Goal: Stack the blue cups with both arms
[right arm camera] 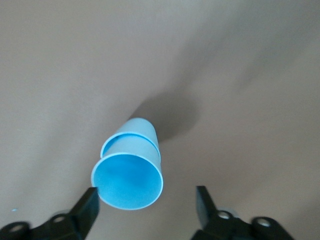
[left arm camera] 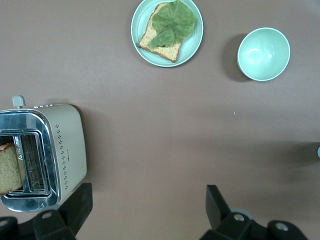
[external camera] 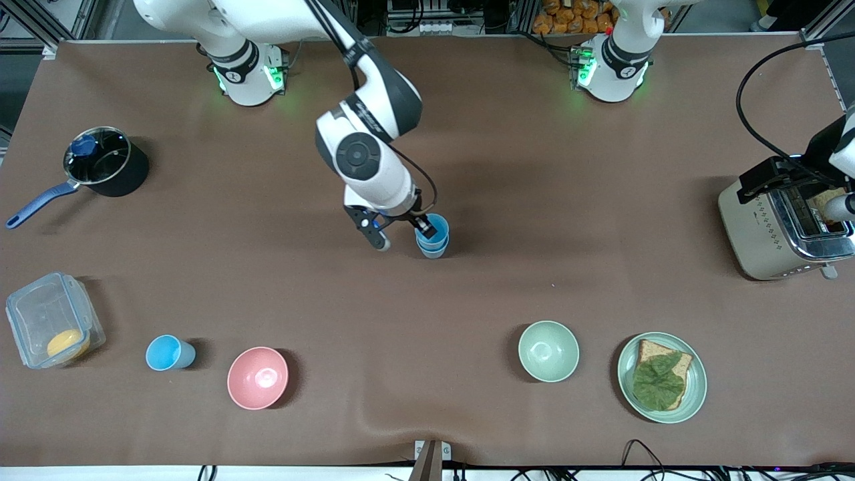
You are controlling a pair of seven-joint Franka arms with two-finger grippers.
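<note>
While the right arm reaches down from the upper left of the front view to the middle of the table, its right gripper [external camera: 401, 235] hangs at a stack of two blue cups [external camera: 433, 238], one bright sky-blue cup nested in a second blue cup that shows just below its rim. In the right wrist view the nested cups [right arm camera: 129, 172] stand upright on the brown table [right arm camera: 240, 75], and the two dark fingers [right arm camera: 86, 206] are spread wide, one just beside the upper cup's rim and the other well apart from it, so the right gripper is released and grasps nothing. A third blue cup [external camera: 169, 353] stands alone at the lower left of the front view, between a clear lidded container [external camera: 50, 319] holding something yellow and a pink bowl [external camera: 258, 377].

At the right edge of the front view the left gripper [external camera: 843, 204] waits above a silver toaster [external camera: 775, 230]; the left wrist view shows its fingers [left arm camera: 216, 202] parted and bare over the tabletop, with a slice of bread sitting in the toaster's [left arm camera: 47, 155] slot. A pale green bowl [external camera: 548, 351] sits at the lower middle right of the front view, beside a green plate [external camera: 695, 394] carrying toast topped with a leaf. A black saucepan [external camera: 107, 164] with a blue handle rests at the upper left, with a blue knob on its glass lid
</note>
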